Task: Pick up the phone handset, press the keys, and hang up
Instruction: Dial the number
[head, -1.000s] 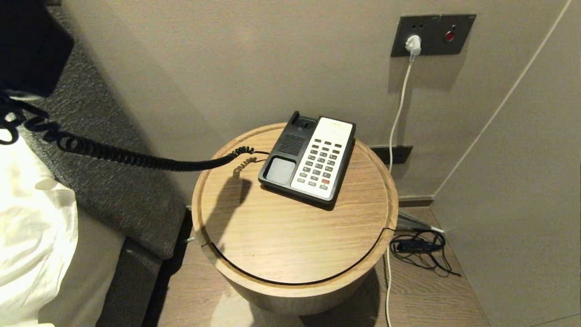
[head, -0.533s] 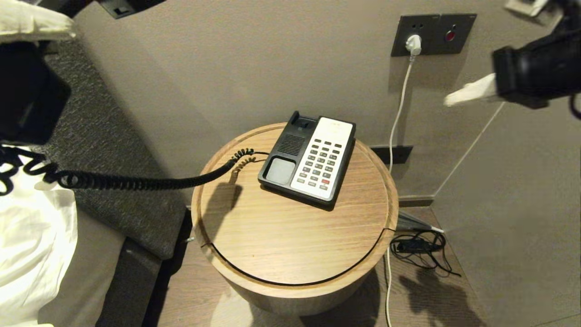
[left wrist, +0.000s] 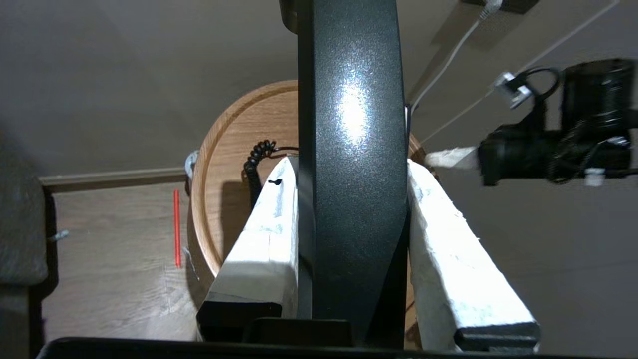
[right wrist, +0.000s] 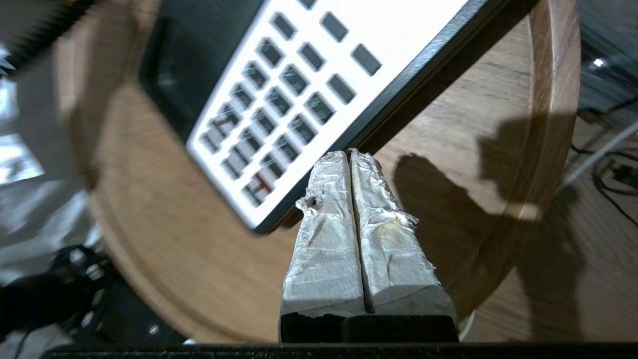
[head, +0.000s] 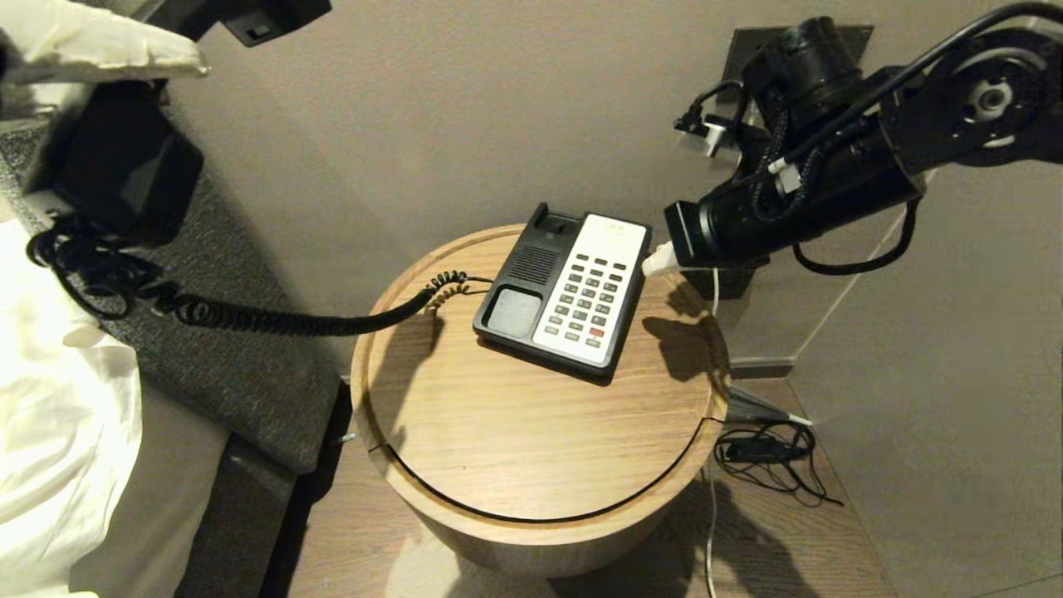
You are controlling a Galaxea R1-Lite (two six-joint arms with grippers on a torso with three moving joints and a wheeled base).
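Round wooden table (head: 531,448) bears seemingly handset-less phone (head: 565,291).

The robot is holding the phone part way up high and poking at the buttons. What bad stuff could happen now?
The left hand holds the handset far off to the side, so its curly cord is stretched and might tug the phone base across the round table. The shut right hand sits at the keypad's edge, so it might miss the keys or push the base sideways.
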